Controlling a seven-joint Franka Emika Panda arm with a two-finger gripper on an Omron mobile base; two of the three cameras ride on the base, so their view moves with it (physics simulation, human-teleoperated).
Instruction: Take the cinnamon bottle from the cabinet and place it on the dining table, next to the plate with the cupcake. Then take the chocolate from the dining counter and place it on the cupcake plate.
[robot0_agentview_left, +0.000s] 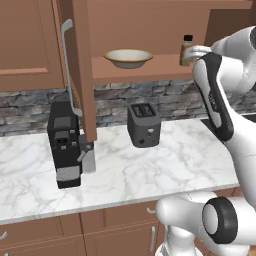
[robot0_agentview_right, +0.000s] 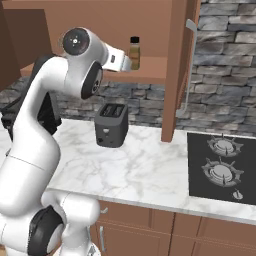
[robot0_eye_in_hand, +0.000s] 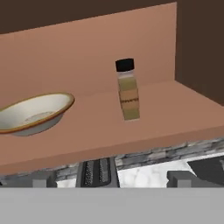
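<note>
The cinnamon bottle (robot0_agentview_left: 186, 49) (robot0_agentview_right: 134, 52) (robot0_eye_in_hand: 127, 90), tan with a black cap, stands upright on the lower shelf of the open cabinet (robot0_agentview_left: 150, 71) (robot0_agentview_right: 155, 75) (robot0_eye_in_hand: 87, 127), near its right wall. My gripper (robot0_agentview_left: 194, 52) (robot0_agentview_right: 125, 62) (robot0_eye_in_hand: 113, 178) hovers just in front of the shelf edge, level with the bottle and apart from it. Its jaws stand open with nothing between them. In the hand view the bottle sits slightly right of centre. The dining table, cupcake plate and chocolate are out of view.
A tan bowl (robot0_agentview_left: 128, 58) (robot0_eye_in_hand: 33, 113) rests on the same shelf, left of the bottle. The open cabinet door (robot0_agentview_left: 80, 65) (robot0_agentview_right: 176, 75) juts out. Below on the marble counter (robot0_agentview_left: 130, 170) stand a toaster (robot0_agentview_left: 144, 125) (robot0_agentview_right: 111, 125), a coffee machine (robot0_agentview_left: 65, 145) and a cooktop (robot0_agentview_right: 222, 167).
</note>
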